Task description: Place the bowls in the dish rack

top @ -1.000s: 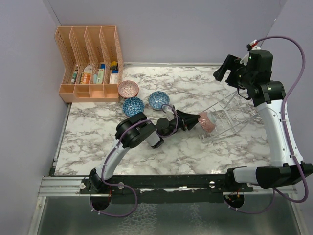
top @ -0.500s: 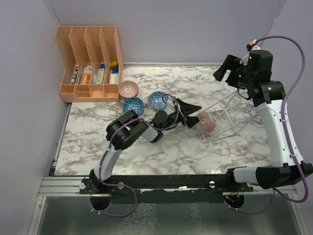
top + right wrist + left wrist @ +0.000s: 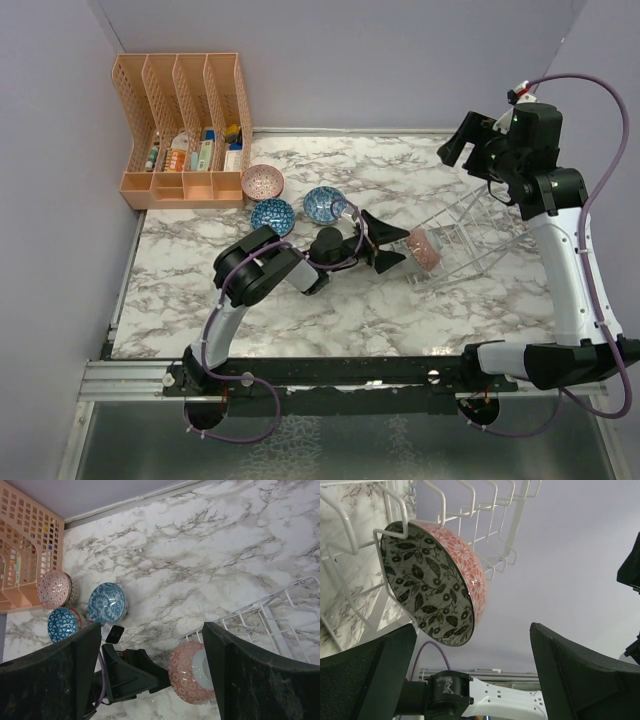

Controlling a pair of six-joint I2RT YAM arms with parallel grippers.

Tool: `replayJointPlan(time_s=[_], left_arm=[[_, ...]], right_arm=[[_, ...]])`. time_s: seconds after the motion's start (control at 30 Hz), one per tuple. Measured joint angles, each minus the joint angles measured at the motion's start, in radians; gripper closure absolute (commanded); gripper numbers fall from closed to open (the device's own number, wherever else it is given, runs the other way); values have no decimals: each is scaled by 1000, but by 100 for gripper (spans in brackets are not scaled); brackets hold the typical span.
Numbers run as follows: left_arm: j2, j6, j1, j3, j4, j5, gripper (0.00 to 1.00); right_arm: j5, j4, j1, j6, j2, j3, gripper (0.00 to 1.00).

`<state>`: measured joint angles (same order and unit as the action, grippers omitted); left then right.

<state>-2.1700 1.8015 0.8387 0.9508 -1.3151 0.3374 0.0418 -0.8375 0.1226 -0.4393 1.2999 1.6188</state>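
My left gripper [image 3: 398, 246] has its matte black fingers [image 3: 580, 675] spread, gripping nothing, just short of the round shallow bowl [image 3: 430, 580]. It is pink-red and floral outside, grey with black leaves inside. That bowl stands on edge between the thin white wire dividers of the rectangular dish rack [image 3: 470, 232]. The rack looks tipped, though I can't be sure from above. My right gripper [image 3: 151, 627] hangs high, fingers wide apart and empty. On the veined marble tabletop [image 3: 200, 290], a pink-red patterned bowl [image 3: 262, 182], a triangle-patterned blue bowl [image 3: 272, 216] and a paler blue bowl [image 3: 324, 204] sit near the orange slotted plastic organizer [image 3: 185, 120].
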Motion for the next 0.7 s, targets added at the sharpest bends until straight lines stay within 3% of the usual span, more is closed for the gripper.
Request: replayJointPlan(time_s=[0.37,0.57,0.7], left_arm=[[219,-148,-45,-90,233,33,1],[438,-310,-81,-90,501,10,1],[558,-478,-108,-7,745,-23,3]], right_arm=[[-1,0,0,5,-10,32,15],[3,2,0,5,-10,100,15],[28,21,0,2,-10,127,15]])
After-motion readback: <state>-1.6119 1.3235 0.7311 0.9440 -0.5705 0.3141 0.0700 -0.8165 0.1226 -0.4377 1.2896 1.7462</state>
